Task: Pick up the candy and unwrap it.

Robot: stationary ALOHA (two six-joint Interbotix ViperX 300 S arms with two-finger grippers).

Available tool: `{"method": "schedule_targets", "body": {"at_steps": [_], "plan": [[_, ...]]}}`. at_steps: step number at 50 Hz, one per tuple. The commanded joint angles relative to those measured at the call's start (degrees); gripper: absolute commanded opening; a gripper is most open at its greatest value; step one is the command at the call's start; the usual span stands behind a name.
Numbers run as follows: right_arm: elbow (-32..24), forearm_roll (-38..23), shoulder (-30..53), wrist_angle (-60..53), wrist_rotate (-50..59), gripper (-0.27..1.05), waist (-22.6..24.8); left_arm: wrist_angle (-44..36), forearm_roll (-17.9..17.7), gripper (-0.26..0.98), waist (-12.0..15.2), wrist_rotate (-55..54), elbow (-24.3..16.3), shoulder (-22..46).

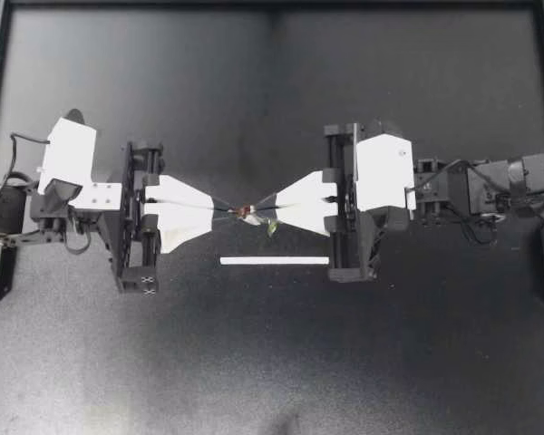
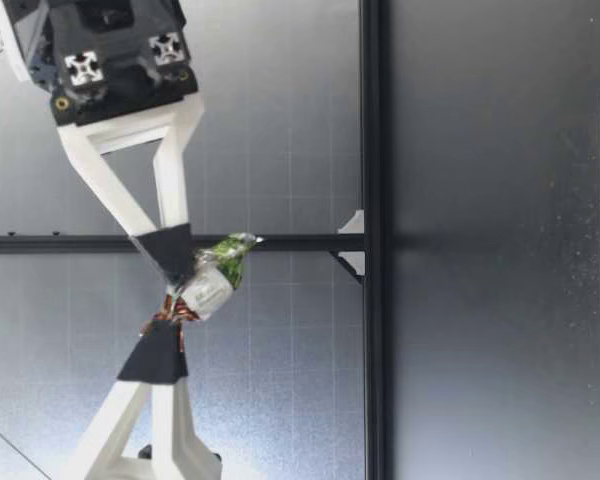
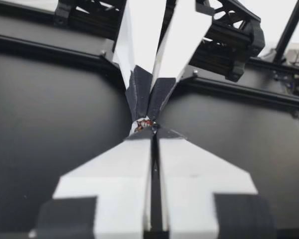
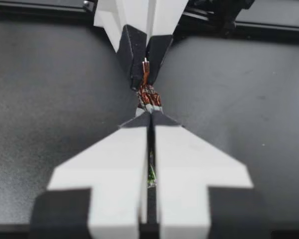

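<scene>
The left gripper point(image 1: 225, 210) pinches one end of the candy point(image 1: 246, 212) and the right gripper its middle, lifted off the table point(image 1: 254, 353)

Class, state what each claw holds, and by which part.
The candy: left claw pinches its brown twisted wrapper end, right claw its white middle.

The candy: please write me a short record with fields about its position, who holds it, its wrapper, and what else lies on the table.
object: small candy in a crinkled wrapper with one brown and one green twisted end
position: in the air above the black table, between both arms
left gripper: fingers shut on the brown end
right gripper: fingers closing on the white middle
wrapper: not yet opened, as far as visible
other thing: thin white strip lying flat on the table
</scene>
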Motion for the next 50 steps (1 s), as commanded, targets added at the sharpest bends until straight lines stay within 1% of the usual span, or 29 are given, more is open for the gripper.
{"method": "schedule_targets", "body": {"at_steps": [1, 7, 12, 18, 23, 27, 31, 33, 34, 44, 50], "plan": [[-1.1, 0.2, -1.9, -0.2, 0.6, -0.17, -0.4, -0.7, 1.1, -0.18, 0.0, 0.2, -0.5, -1.4], [-1.0, 0.1, -2.2, -0.2, 1.2, -0.18, -0.4, -0.9, 2.8, -0.18, 0.1, 0.1, 0.2, -1.4], [-1.1, 0.2, -1.9, -0.2, 1.2, -0.18, -0.4, -0.8, 3.4, -0.16, 0.0, 0.1, 0.7, -1.4], [-1.2, 0.1, -1.8, -0.2, 1.2, -0.18, -0.4, -0.4, 3.6, -0.06, 0.0, 0.0, 1.1, -1.4], [-1.4, 0.2, -1.9, -0.2, 1.3, -0.18, -0.4, -0.2, 3.5, 0.08, 0.0, -0.2, 1.2, -1.4], [-1.6, 0.2, -1.8, 0.0, 1.3, -0.18, -0.4, 0.1, 3.3, 0.26, 0.0, -0.8, 1.1, -1.3], [-1.7, 0.2, -1.8, 0.2, 1.5, -0.18, -0.4, 0.6, 2.7, 0.48, 0.0, -1.3, 0.8, -1.1], [-1.8, 0.2, -1.7, 0.2, 1.8, -0.18, -0.4, 1.1, 2.4, 0.55, 0.0, -1.5, 0.5, -1.0], [-1.8, 0.3, -1.6, 0.2, 1.9, -0.18, -0.4, 1.3, 2.2, 0.57, 0.0, -1.6, 0.4, -0.8], [-2.1, 0.2, -1.1, 0.2, 4.8, -0.18, -0.4, 1.9, -0.8, 0.56, 0.1, -1.1, -1.8, 1.4], [-1.9, 0.2, -0.8, 0.2, 5.4, -0.18, 0.0, 1.8, -1.4, 0.56, 0.1, -1.0, -3.6, 2.8]]}}
